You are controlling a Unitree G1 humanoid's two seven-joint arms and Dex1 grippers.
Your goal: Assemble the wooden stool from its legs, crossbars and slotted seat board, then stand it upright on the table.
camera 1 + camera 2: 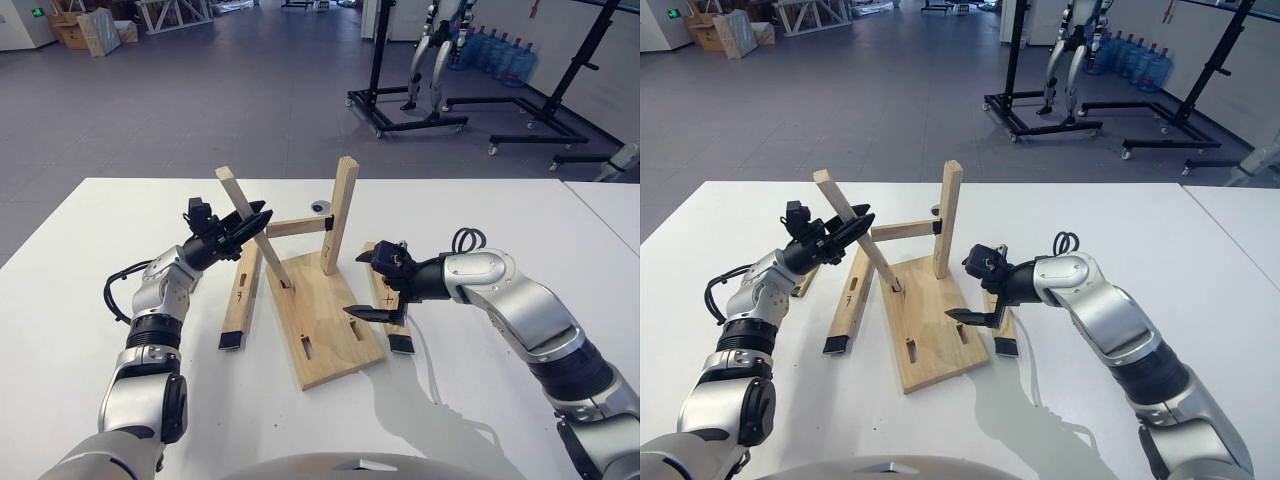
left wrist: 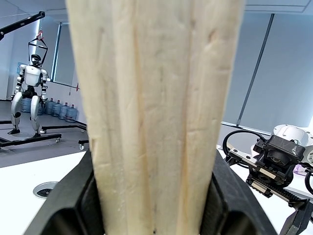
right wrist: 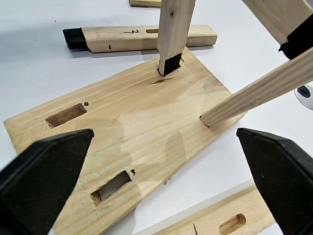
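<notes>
Left eye view: the stool is half built, with the seat board lying flat on the table.
An upright leg stands in a far slot. The left gripper has its jaws closed around a tilted leg, whose lower end touches the board. A crossbar runs between these two legs. The right gripper hovers over the board's near right part, jaws wide and holding nothing. The left loose leg and the right loose leg lie beside the board.

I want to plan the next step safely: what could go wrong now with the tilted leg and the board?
The tilted leg, clamped in the jaws of the left gripper, meets the seat board at a slant; pushing now may jam it.
The right gripper hovers open, so nothing holds the board; it may slide.
The crossbar on the upright leg could lever that leg loose.
</notes>
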